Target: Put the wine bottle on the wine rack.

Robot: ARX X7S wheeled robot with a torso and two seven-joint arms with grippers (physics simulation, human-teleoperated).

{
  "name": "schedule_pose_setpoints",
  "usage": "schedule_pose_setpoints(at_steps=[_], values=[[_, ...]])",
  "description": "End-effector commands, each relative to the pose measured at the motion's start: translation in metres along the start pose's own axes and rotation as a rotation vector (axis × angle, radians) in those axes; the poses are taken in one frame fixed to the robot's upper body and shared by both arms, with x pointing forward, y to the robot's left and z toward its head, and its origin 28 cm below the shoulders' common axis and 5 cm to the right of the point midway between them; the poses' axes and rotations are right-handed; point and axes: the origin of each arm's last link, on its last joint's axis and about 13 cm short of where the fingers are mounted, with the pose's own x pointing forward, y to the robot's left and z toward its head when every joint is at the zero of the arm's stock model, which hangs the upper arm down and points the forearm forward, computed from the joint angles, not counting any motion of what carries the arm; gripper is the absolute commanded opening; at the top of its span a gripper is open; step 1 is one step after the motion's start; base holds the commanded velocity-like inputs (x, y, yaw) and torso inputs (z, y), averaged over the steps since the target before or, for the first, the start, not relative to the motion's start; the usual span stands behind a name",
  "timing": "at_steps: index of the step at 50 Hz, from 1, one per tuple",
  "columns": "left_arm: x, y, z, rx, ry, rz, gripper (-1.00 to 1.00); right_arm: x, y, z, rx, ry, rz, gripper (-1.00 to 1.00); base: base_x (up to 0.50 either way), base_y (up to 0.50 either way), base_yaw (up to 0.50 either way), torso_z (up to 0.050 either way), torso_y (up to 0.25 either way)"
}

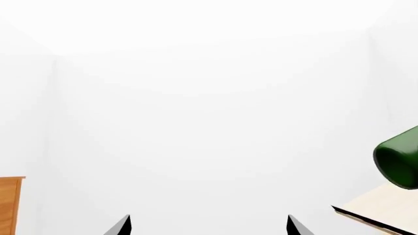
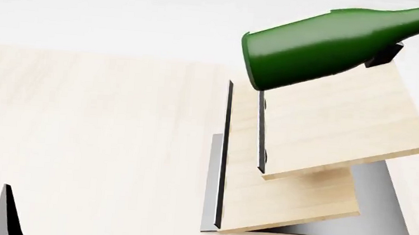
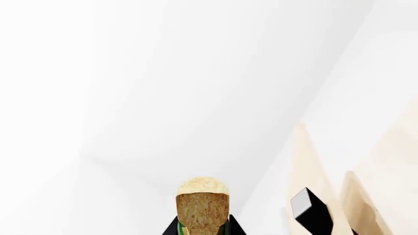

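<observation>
The bottle (image 2: 328, 40) is lying almost flat in the air, just above the top panel of the rack (image 2: 328, 132). Its fat end is over the rack's black peg (image 2: 385, 54); its neck is running off the picture's edge. In the right wrist view its cork (image 3: 202, 208) is sitting between the right gripper (image 3: 203, 229) tips, which are pinching the neck. The left gripper (image 1: 207, 226) is spread apart and holding nothing, only its two tips showing. A brown cabinet (image 1: 10, 205) is peeking in, mostly cut off.
</observation>
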Motion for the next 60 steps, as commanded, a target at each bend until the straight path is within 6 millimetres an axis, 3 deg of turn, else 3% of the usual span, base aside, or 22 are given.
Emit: schedule_pose_setpoints(at_steps=[1, 60], values=[[0.0, 0.0, 0.0, 0.0, 0.0, -0.002, 1.0, -0.005, -0.001, 0.004, 0.005, -0.023, 0.036, -1.0, 0.0, 0.0, 0.0, 0.0, 0.0], [-0.001, -0.002, -0.002, 0.002, 0.006, -0.01, 1.0, -0.011, -0.015, -0.001, -0.032, -0.03, 0.018, -1.0, 0.0, 0.0, 0.0, 0.0, 0.001]])
